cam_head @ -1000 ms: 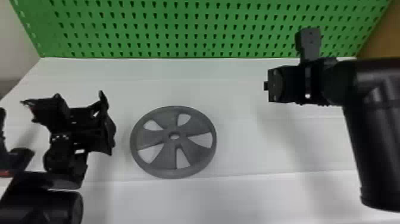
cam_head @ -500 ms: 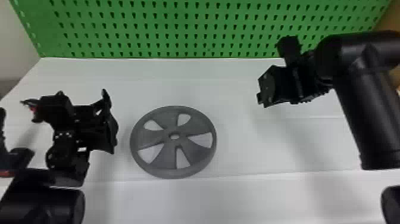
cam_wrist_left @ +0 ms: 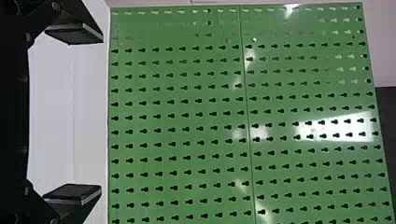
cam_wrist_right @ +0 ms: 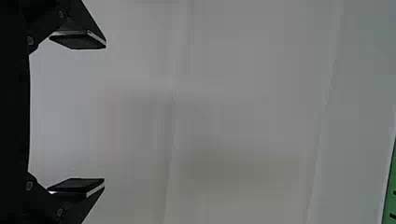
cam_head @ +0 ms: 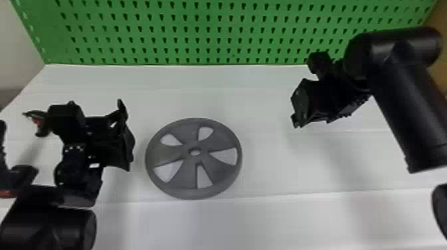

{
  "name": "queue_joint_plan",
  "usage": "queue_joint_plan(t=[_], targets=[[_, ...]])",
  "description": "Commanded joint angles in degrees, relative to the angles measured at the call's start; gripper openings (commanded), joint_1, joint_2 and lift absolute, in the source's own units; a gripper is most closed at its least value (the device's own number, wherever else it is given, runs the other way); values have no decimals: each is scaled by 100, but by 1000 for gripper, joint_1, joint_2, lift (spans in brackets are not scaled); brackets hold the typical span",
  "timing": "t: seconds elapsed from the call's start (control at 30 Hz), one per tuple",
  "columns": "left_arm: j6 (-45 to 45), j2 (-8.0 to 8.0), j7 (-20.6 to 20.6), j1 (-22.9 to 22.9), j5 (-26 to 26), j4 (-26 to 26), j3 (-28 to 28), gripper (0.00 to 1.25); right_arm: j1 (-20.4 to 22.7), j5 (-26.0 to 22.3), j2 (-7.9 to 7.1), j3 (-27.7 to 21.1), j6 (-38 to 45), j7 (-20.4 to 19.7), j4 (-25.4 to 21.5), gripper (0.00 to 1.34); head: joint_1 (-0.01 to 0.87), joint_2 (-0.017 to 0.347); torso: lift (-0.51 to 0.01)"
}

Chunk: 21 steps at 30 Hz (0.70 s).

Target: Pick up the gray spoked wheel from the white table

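Wheel [cam_head: 216, 143] flat on table [cam_head: 259, 219], between my left gripper [cam_head: 126, 134] and right gripper [cam_head: 300, 103], nearer left. Both my hands' fingers spread wide.

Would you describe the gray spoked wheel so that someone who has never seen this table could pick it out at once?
Below the green perforated panel in the head view lies a white table. On it, between the two black robot arms, a gray spoked wheel lies flat. Unlike the black arms beside it, it is round, with five openings around a small central hole.
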Motion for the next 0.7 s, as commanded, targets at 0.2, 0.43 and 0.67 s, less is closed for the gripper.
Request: queue_joint_plan(t=[0.2,0.43,0.67], targets=[[446,234,-8,5,312,-124,-229,1100,-315,-271,-37,434,10,0,703,1098,765,2,-96],[578,419,-44,-30,435,-115,-405,1100,-402,-367,-20,619,10,0,949,1098,765,2,-96],[578,419,-96,-4,435,-124,-378,1100,-482,-446,-20,786,10,0,1090,1095,765,2,-96]])
